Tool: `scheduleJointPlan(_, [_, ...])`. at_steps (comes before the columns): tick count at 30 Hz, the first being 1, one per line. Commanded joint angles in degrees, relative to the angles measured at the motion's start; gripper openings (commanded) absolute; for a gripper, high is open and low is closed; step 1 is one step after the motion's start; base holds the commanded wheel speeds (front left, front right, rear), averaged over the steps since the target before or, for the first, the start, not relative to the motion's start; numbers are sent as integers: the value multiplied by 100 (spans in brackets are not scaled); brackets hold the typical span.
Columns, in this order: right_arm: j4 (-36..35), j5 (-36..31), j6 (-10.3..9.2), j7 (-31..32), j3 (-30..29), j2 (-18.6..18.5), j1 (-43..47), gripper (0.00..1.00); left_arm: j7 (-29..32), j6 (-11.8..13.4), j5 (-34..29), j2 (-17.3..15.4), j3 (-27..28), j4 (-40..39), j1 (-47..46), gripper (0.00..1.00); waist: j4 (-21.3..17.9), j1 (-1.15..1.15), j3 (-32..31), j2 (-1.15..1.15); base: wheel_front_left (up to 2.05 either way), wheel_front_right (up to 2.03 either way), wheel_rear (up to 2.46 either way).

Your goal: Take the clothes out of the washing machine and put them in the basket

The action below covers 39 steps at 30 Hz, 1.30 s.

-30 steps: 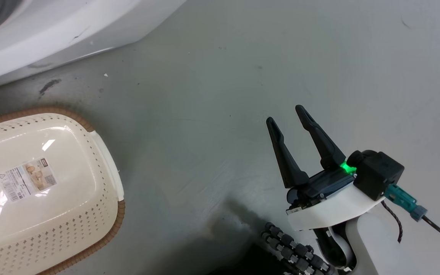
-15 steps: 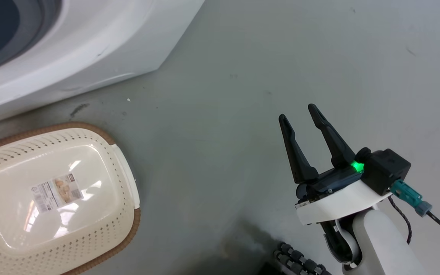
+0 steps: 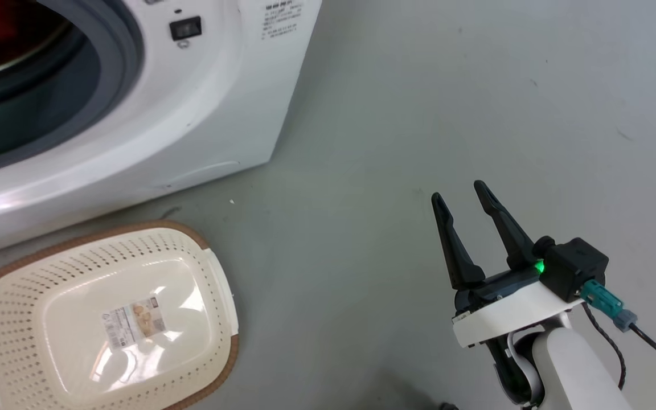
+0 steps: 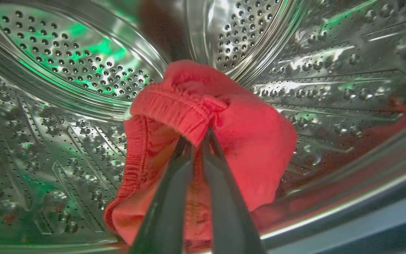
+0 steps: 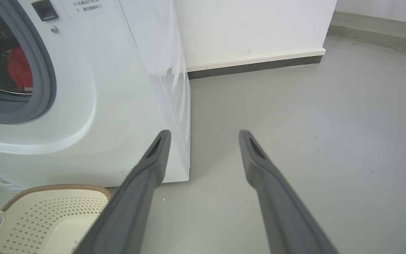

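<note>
Clamped with left gripper (image 4: 198, 137) on elastic waistband of clothes (image 4: 252, 141): soft, light, limp, probably sturdiest hold there; right gripper (image 3: 459, 191) spread apart, empty.

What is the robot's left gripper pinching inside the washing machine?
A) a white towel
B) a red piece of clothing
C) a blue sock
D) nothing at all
B: the left gripper is shut on a red garment inside the washing machine.
</note>
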State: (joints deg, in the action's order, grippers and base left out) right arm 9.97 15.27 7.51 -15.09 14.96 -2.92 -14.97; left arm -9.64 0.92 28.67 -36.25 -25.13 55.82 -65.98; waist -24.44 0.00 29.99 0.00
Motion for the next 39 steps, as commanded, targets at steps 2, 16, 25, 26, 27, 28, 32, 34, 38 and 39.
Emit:
scheduleJointPlan(2, [48,-63,-4,-10,-43,8,112,100,-157,-39,60,104,16,59,177,0,171,0,-345,0,0,0,0])
scheduleJointPlan(16, [13,-528,-4,366,-545,7,664,100,-561,-232,207,860,521,-733,1875,0,809,0,-1805,0,0,0,0])
scheduleJointPlan(25, [-349,-725,-4,767,-827,10,1173,100,-556,-200,-18,1247,950,-1926,2958,0,1199,0,-2407,0,0,0,0])
scheduleJointPlan(26, [-388,-738,-4,800,-850,10,1216,100,-556,-182,-51,1280,988,-2080,3058,0,1245,0,-2439,0,0,0,0])
scheduleJointPlan(27, [-440,-763,-4,841,-880,6,1265,100,-556,-196,-74,1290,1020,-2233,3150,0,1291,0,-2468,0,0,0,0])
scheduleJointPlan(28, [-480,-777,-4,865,-886,7,1309,100,-556,-194,-104,1297,1055,-2376,3243,0,1333,0,-2497,0,0,0,0])
scheduleJointPlan(32, [-634,-852,-4,1007,-905,8,1427,100,-557,-137,-190,1316,1180,-2955,3754,0,1468,0,-2607,0,0,0,0])
scheduleJointPlan(34, [-695,-872,-4,1055,-929,8,1498,100,-557,-90,-230,1344,1206,-3200,4072,0,1536,0,-2682,0,0,0,0])
scheduleJointPlan(38, [-778,-896,-4,1163,-956,8,1615,100,-557,77,-194,1463,1200,-3707,4762,0,1649,0,-2773,0,0,0,0])
scheduleJointPlan(39, [-798,-896,-4,1188,-962,8,1638,100,-551,108,-175,1477,1181,-3808,4918,0,1681,0,-2778,0,0,0,0])
